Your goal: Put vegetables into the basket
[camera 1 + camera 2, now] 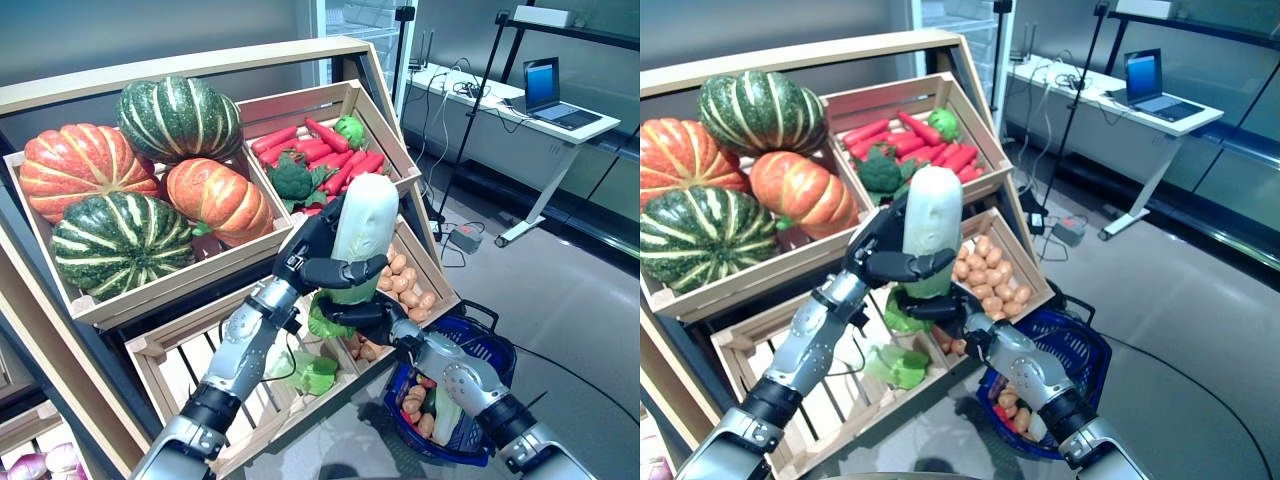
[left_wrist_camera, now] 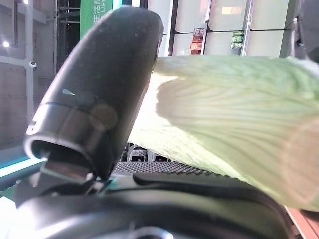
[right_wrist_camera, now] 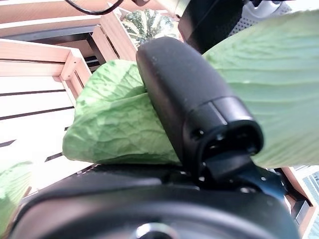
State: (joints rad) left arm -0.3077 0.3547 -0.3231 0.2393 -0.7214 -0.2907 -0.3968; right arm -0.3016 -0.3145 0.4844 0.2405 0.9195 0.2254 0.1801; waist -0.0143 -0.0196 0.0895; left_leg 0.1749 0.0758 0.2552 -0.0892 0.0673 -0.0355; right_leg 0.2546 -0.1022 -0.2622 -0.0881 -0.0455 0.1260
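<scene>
A long napa cabbage (image 1: 362, 232) with a white stalk and green leafy end stands upright in the air in front of the crates. My left hand (image 1: 318, 258) is curled round its middle, thumb across the front. My right hand (image 1: 372, 322) grips its leafy lower end (image 3: 114, 124) from below. In the left wrist view the pale cabbage (image 2: 234, 124) fills the space past my thumb (image 2: 94, 94). The blue basket (image 1: 488, 345) stands on the floor at lower right, with carrots and potatoes inside.
A wooden stand holds crates: pumpkins (image 1: 130, 180) at upper left, carrots and broccoli (image 1: 315, 155) at upper right, potatoes (image 1: 405, 280) below. A leafy green (image 1: 312, 372) lies in the lower slatted crate (image 1: 175, 365). A desk with a laptop (image 1: 550, 95) stands behind.
</scene>
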